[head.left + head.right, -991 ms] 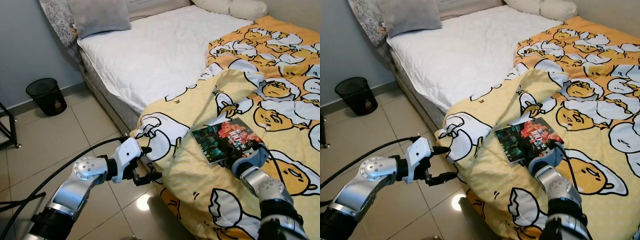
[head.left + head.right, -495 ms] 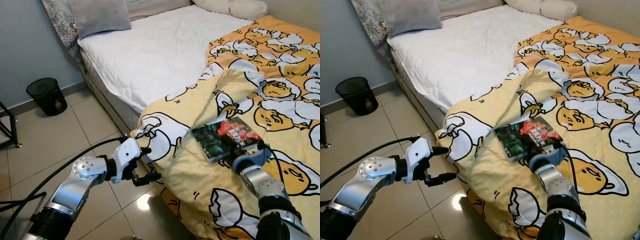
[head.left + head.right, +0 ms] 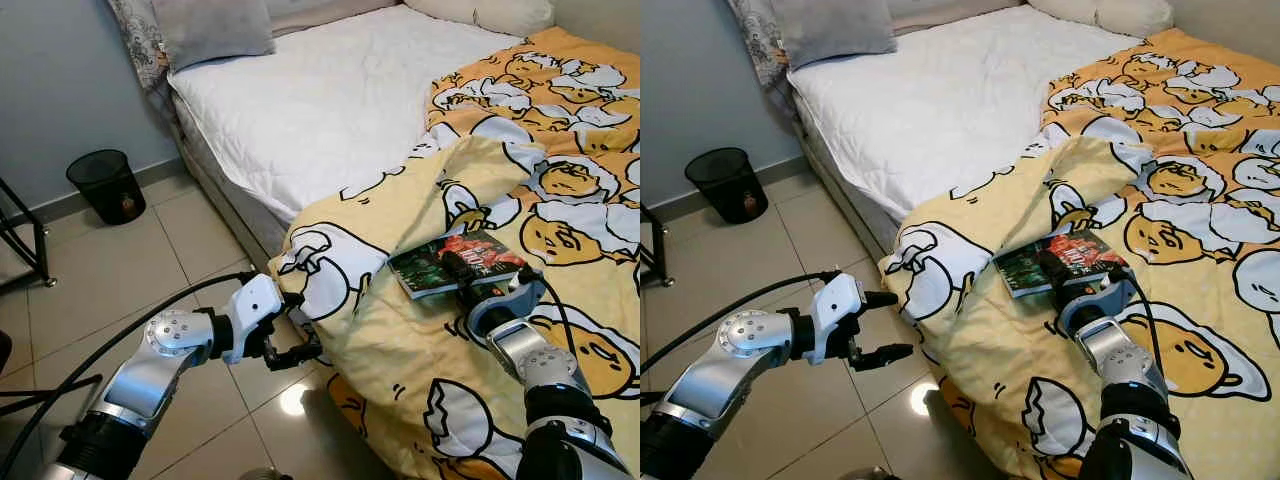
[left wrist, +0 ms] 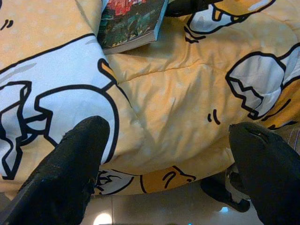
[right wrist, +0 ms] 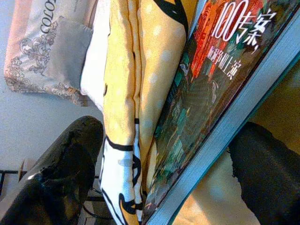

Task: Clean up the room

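A book with a dark red and green cover (image 3: 450, 264) lies on the yellow egg-print blanket (image 3: 400, 350) near the bed's edge. My right gripper (image 3: 482, 272) is open at the book's near edge. One finger (image 5: 65, 168) reaches over the cover and the other finger (image 5: 267, 168) goes behind the book. The book (image 5: 211, 98) sits between them, with a gap on the cover side. My left gripper (image 3: 887, 325) is open and holds nothing. It hovers above the floor, just beside the blanket's hanging corner (image 4: 154, 122).
The bare white mattress (image 3: 320, 90) and a grey pillow (image 3: 215, 30) lie at the back left. A black mesh bin (image 3: 108, 185) stands by the wall. A black metal frame (image 3: 25, 235) is at the far left. A black cable (image 3: 120, 335) trails over the tiled floor (image 3: 110, 270).
My right gripper has slid forward so its fingers straddle the book's near edge. The view has shifted slightly. The left arm has barely moved.
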